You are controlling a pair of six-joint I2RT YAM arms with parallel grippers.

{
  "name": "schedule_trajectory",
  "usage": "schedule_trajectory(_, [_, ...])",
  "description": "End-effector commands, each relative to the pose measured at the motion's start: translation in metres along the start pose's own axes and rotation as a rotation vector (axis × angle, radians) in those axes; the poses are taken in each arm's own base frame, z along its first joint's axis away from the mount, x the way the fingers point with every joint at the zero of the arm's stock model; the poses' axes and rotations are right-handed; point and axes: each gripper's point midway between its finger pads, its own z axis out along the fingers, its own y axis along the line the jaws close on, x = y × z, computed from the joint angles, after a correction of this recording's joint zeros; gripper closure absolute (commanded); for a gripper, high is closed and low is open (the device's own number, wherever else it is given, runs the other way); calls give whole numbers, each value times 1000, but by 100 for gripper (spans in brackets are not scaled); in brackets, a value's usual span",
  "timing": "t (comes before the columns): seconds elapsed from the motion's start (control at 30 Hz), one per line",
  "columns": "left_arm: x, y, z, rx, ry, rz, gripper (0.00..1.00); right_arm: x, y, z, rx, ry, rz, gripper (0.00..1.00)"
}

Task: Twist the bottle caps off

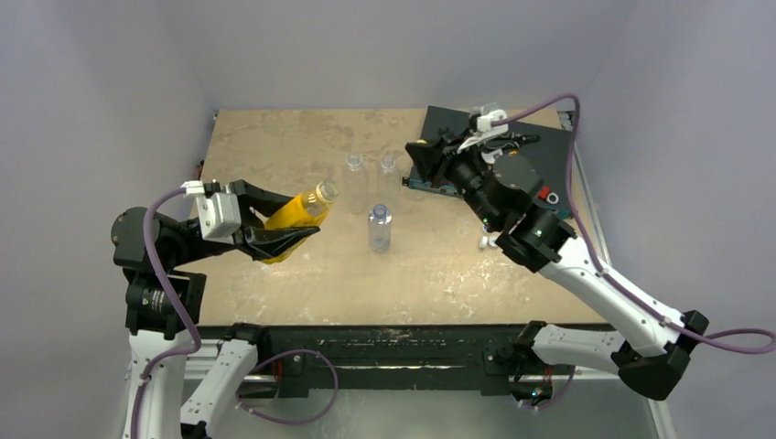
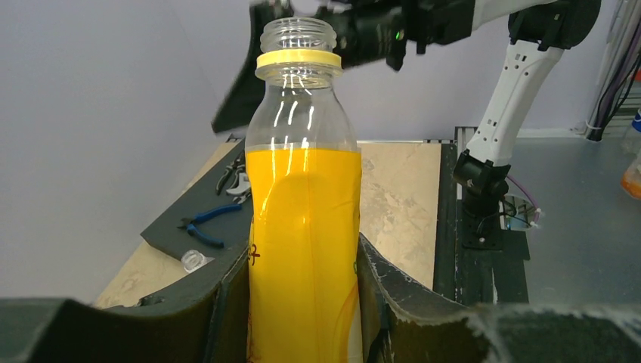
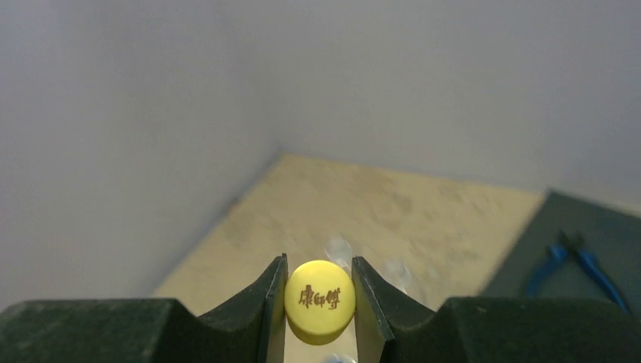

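Note:
My left gripper (image 1: 307, 218) is shut on the orange-yellow bottle (image 1: 295, 219) and holds it tilted above the table's left side. In the left wrist view the bottle (image 2: 302, 219) stands between my fingers (image 2: 225, 310), with a bare open neck (image 2: 297, 32) and a yellow ring below it. My right gripper (image 1: 418, 160) is raised at the back right. In the right wrist view it (image 3: 320, 302) is shut on the yellow cap (image 3: 320, 296). Three clear bottles stand mid-table: two at the back (image 1: 354, 179) (image 1: 388, 174) and one with a blue top (image 1: 380, 227).
A dark mat (image 1: 554, 155) with blue pliers (image 2: 202, 224) lies at the back right. A small pale cap (image 2: 193, 259) lies on the table beside the mat. Grey walls enclose the table on three sides.

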Motion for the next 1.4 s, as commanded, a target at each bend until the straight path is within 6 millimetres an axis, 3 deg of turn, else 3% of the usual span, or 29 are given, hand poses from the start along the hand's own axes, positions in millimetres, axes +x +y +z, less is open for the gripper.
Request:
schedule_trajectory(0.0, [7, 1, -2, -5, 5, 34, 100, 108, -91, -10, 355, 227, 45, 84])
schedule_trajectory(0.23, [6, -2, -3, 2, 13, 42, 100, 252, -183, -49, 669, 472, 95, 83])
schedule_trajectory(0.37, [6, -4, -3, 8, 15, 43, 100, 299, -214, -71, 784, 550, 136, 83])
schedule_trajectory(0.47, [6, -5, -3, 11, 15, 43, 100, 319, -226, -80, 838, 587, 145, 81])
schedule_trajectory(0.57, [5, -5, -3, 10, 15, 44, 100, 334, -231, -87, 870, 626, 150, 69])
schedule_trajectory(0.7, [8, -6, -4, 15, 18, 38, 100, 345, -233, -92, 885, 650, 164, 50])
schedule_trajectory(0.83, [10, -7, -4, 22, 23, 36, 100, 349, -229, -90, 852, 658, 181, 44])
schedule_trajectory(0.93, [11, -7, -4, 23, 28, 38, 100, 339, -226, -89, 843, 643, 181, 44])
schedule_trajectory(1.0, [13, -8, -4, 22, 29, 35, 100, 318, -222, -85, 828, 600, 177, 44])
schedule_trajectory(1.1, [14, -6, -4, 20, 30, 35, 100, 265, -210, -73, 776, 497, 166, 43])
schedule_trajectory(1.17, [14, -4, -3, 14, 28, 29, 100, 221, -190, -62, 689, 415, 165, 43])
schedule_trajectory(1.23, [14, -1, -2, 4, 23, 22, 100, 171, -151, -47, 521, 314, 161, 38])
schedule_trajectory(1.3, [16, 2, -1, -1, 15, 4, 100, 120, -97, -36, 299, 218, 144, 27])
schedule_trajectory(1.37, [16, 4, 0, -8, 4, -16, 100, 76, -30, -36, 38, 150, 132, 18])
